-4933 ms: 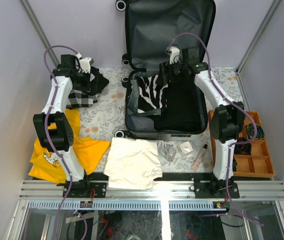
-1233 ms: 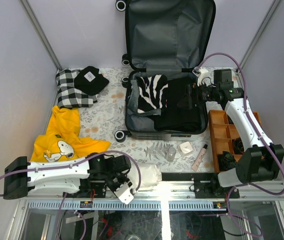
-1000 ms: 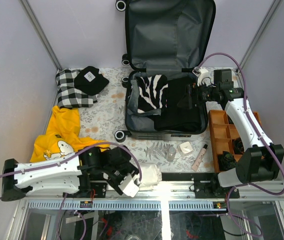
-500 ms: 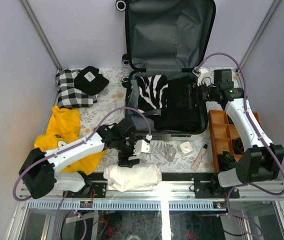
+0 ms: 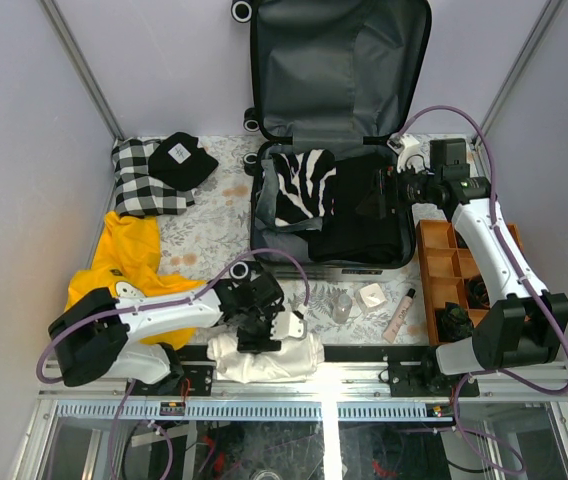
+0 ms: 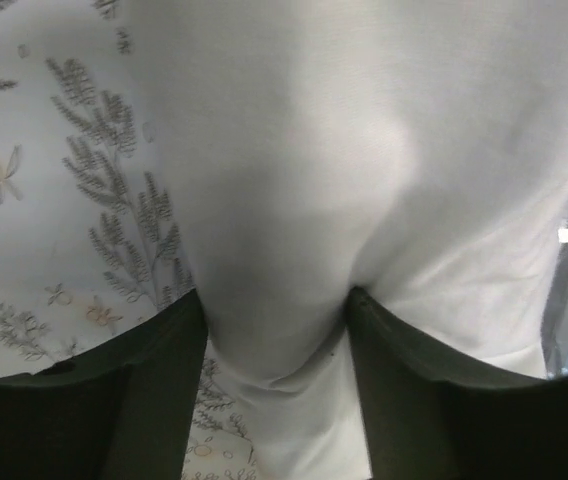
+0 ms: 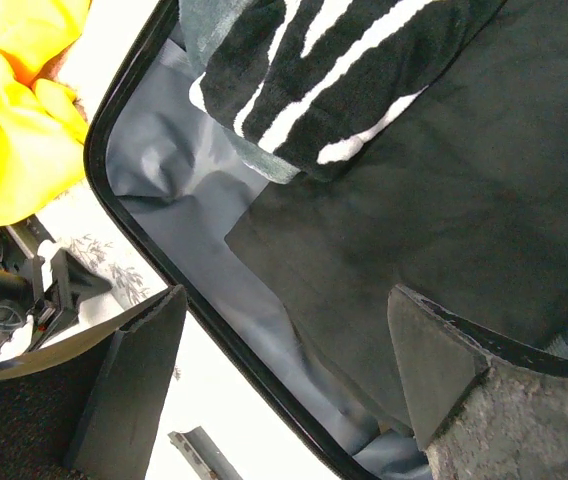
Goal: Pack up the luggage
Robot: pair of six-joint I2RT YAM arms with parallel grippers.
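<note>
Luggage (image 5: 339,70) is seen lying open at 12 o'clock on the tabletop (image 5: 214,215), with its lid stood up against the back wall. A zebra cloth (image 5: 299,185) and black clothes (image 5: 359,225) are packed inside it. A white cloth (image 5: 264,362) is bunched up at 6 o'clock, right by the near edge. The left tool (image 6: 274,298) is pressed down on it, and a fold of the cloth is pinched between the two fingers. How tight the pinch is cannot be told. The right tool (image 7: 284,295) is held over the black clothes at 1 o'clock, spread wide, with nothing in it.

Only a small fold is held, so the cloth could slip out when it is lifted. It could also fall open and hang low. Then the little cup (image 5: 341,305) and the white box (image 5: 371,296), which are set between the cloth and the luggage, could be knocked over. The hanging end could get caught on the luggage rim. The two arms could be bumped together if the right tool is not moved away first.
</note>
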